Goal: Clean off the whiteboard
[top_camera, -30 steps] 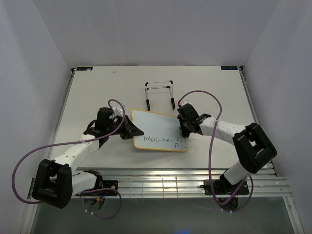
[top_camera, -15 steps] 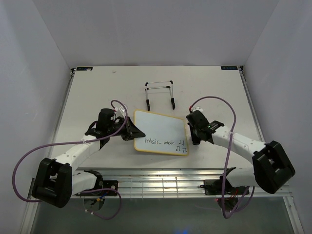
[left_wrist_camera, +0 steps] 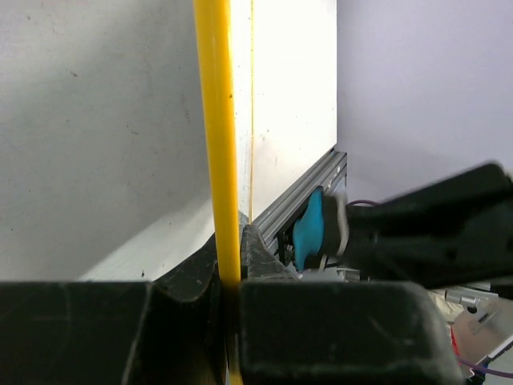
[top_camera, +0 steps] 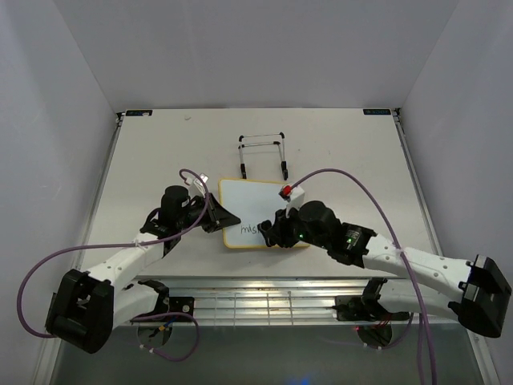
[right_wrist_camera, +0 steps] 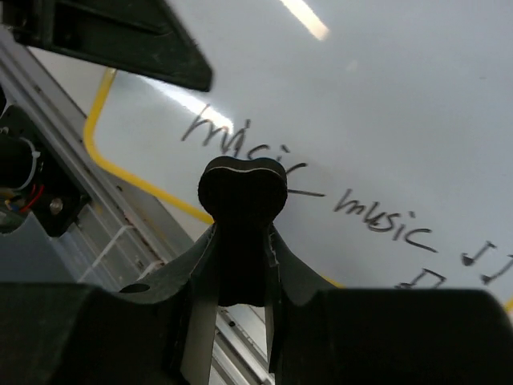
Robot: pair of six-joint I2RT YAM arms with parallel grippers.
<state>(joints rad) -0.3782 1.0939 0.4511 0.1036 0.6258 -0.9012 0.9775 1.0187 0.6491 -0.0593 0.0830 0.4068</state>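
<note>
The whiteboard, white with a yellow frame, is held tilted above the table. My left gripper is shut on its left edge; the left wrist view shows the yellow frame pinched between the jaws of the gripper. My right gripper is shut on the black-and-blue eraser, holding it over the board's lower middle part. The right wrist view shows the board with "music music" and notes in black; the eraser's end covers part of the first word. The eraser's blue side shows in the left wrist view.
A thin black wire stand stands on the table just behind the board. A metal rail runs along the table's near edge, close to the board's lower edge. White walls enclose the table on three sides.
My right arm has swung from the board's right edge across to its lower middle, now covering most of the writing in the top view. The left gripper keeps its hold.
</note>
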